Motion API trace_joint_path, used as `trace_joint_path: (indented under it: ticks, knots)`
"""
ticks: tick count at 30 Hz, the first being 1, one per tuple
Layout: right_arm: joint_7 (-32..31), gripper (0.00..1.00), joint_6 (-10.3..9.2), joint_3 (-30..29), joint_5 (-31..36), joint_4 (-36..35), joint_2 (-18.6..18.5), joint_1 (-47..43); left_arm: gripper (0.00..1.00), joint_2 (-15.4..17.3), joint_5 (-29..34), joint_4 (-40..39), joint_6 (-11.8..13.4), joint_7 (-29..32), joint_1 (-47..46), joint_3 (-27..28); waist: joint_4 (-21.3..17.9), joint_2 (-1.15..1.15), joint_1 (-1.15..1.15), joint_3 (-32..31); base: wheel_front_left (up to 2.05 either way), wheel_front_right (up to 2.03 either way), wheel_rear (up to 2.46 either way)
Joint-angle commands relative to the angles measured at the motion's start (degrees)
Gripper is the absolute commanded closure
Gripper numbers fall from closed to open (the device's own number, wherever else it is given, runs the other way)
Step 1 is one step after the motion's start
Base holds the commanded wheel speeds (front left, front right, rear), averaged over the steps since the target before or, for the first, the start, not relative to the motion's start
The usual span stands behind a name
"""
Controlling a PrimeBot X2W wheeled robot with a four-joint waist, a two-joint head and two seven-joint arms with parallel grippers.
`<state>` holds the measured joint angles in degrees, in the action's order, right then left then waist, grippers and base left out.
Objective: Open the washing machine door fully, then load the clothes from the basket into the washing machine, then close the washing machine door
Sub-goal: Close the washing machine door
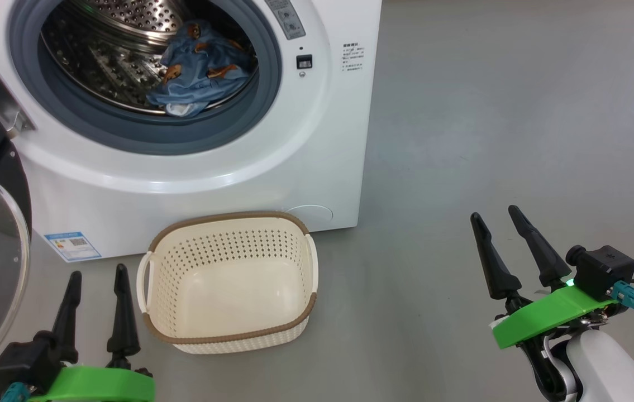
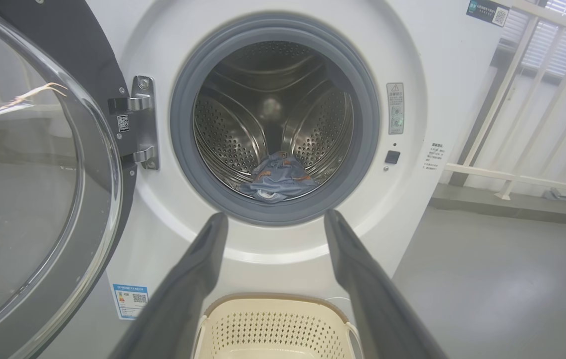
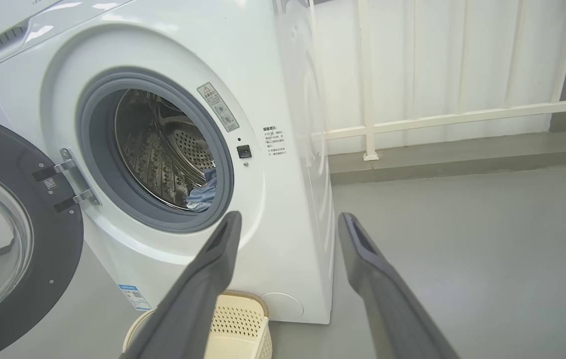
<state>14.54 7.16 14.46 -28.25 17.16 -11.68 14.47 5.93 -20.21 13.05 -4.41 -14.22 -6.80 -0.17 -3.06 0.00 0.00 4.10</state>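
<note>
light-blue clothes [image 1: 200, 72] bunched, perhaps one garment

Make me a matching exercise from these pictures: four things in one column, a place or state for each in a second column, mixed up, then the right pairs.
Things
A. the clothes
B. the basket
C. the washing machine door
D. the left claw

Places and states
1. empty, standing on the floor
2. swung wide to one side
3. lying in the drum
4. open, holding nothing

Pairs: A-3, B-1, C-2, D-4
</note>
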Motion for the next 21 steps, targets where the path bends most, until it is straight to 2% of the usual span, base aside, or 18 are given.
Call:
trace_joint_path:
  ticks: [1,12,21]
  knots:
    - [0.46,0.0,0.33,0.87,0.07,-1.2,-0.66,0.46,0.0,1.23,-0.36,-1.2,0.43,-0.63,-1.12,1.48,0.03,0.0,0.0,0.05,0.0,0.0,0.0]
    - [0.46,0.0,0.33,0.59,0.69,-1.01,-0.79,0.42,0.0,1.28,-0.51,-0.69,0.54,-0.68,-1.29,1.15,0.56,0.0,0.0,0.08,0.0,0.0,0.0]
    - [0.46,0.0,0.33,0.18,1.62,-0.22,-0.62,0.33,0.0,1.4,-0.6,-0.12,0.69,-0.71,-1.26,0.99,2.98,0.0,0.0,-0.11,0.0,0.0,0.0]
